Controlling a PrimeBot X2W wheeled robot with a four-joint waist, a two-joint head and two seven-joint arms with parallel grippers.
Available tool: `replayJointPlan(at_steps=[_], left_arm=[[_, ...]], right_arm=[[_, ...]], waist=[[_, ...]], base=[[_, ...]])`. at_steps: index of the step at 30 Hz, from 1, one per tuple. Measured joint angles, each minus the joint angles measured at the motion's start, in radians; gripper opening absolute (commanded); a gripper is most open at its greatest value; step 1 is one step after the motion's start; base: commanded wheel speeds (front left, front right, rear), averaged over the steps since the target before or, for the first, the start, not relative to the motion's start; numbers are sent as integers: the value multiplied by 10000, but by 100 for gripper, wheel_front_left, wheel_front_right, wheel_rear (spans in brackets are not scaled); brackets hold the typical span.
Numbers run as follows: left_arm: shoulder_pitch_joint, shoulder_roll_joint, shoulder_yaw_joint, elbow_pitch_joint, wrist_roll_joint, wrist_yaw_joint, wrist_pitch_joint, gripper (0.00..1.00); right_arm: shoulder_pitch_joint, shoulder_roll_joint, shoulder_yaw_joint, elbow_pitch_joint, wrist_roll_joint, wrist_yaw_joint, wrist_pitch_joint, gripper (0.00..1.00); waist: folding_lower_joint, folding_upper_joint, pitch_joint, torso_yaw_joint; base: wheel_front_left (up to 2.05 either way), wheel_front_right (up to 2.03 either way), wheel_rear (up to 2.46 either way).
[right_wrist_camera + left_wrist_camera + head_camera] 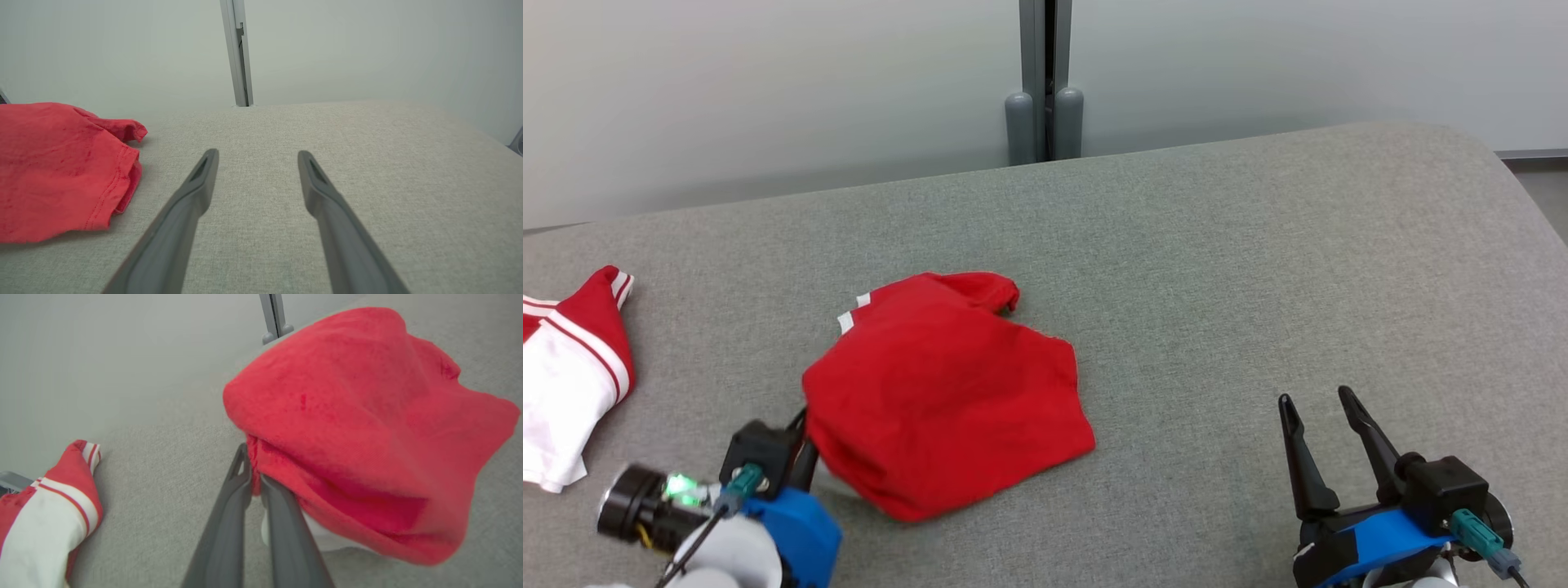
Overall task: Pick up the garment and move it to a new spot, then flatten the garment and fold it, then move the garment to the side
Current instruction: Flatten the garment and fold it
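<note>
1. My left jaws are almost fully closed, and their two fingers (233, 514) pinch a fold at the edge of the red garment (359, 428).
2. In the head view, this grip is at the near-left corner of the garment (947, 392), in the lower left of the picture.
3. The garment is bunched up, not flat. Near the grip it is raised and throws a shadow on the bench (1258, 269). Its far part, with one short sleeve, lies on the grey cover.
4. The garment is left of the middle of the bench.
5. In the left wrist view, a small white patch (322, 539) shows under the raised cloth. I cannot tell what it is.
6. My right jaws are wide open and hold nothing. Their fingers (196, 192) hover over bare bench at the lower right of the head view, and the garment (53, 171) is to their left, not touching them.
7. A second garment (568, 376), red and white with stripes, lies at the left edge of the bench, apart from the red one.
8. A grey post (1045, 82) stands behind the far edge of the bench, against a pale wall.
</note>
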Motion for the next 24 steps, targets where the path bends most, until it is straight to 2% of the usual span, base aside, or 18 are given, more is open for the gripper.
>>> replayJointPlan(at_steps=[7, 11, 12, 13, 14, 20, 24], left_arm=[[990, -176, 146, 757, -506, 717, 378, 0], [1184, -428, 224, 1037, -690, 903, 188, 0], [1190, -518, 276, 1047, -765, 928, 29, 31], [1192, -610, 337, 1039, -805, 947, -194, 88], [1193, -686, 414, 1024, -803, 999, -474, 100], [1193, -913, 782, 953, -777, 1198, -1781, 100], [1193, -886, 838, 763, -594, 1342, -2265, 100]], right_arm=[[-3, 0, 150, 44, -4, 0, 0, 100], [-3, 0, 159, 75, -56, 0, 0, 100], [-3, 0, 157, 79, -75, 0, 0, 100], [-3, 0, 155, 86, -73, 0, 0, 100], [-3, 0, 148, 88, -75, 0, 0, 100], [-2, 0, 100, 86, -167, 0, 0, 100], [2, -2, 180, 102, -276, 0, 0, 100]], waist=[[0, 0, -4, -81], [1, 0, -4, -101], [1, 0, -6, -99], [1, 0, -11, -93], [1, 0, -20, -81], [1, 0, -184, 90], [1, 0, -344, 338]], base=[[0, 0, 0], [0, 0, 0], [0, 0, 0], [0, 0, 0], [0, 0, 0], [0, 0, 0], [0, 0, 0]])
